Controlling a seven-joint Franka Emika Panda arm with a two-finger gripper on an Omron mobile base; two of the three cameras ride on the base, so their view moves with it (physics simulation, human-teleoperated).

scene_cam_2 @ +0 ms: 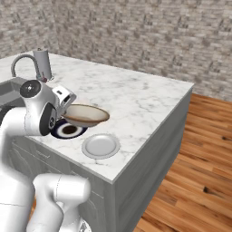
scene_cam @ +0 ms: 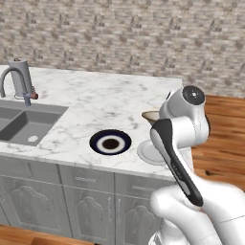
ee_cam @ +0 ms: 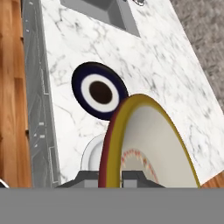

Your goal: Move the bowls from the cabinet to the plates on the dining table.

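Carrying is the step in hand: the bowl (scene_cam_2: 86,114) is clamped by its rim in the gripper (ee_cam: 114,176), left of centre in the right base view, above the dining table (scene_cam_2: 136,99). Lowering onto the pale grey plate (scene_cam_2: 100,146) is judged next. The plate lies near the table's front edge; open marble is available behind, with the black plate (scene_cam_2: 68,130) just beside.

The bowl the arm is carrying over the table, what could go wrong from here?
1. The tool pinches the bowl by one rim edge only, so it could tip or slip out before release.
2. The bowl hangs between the black plate and the grey plate, so it may come down off centre or on the marble.
3. The grey plate sits near the table edge; a nudge could push it off.
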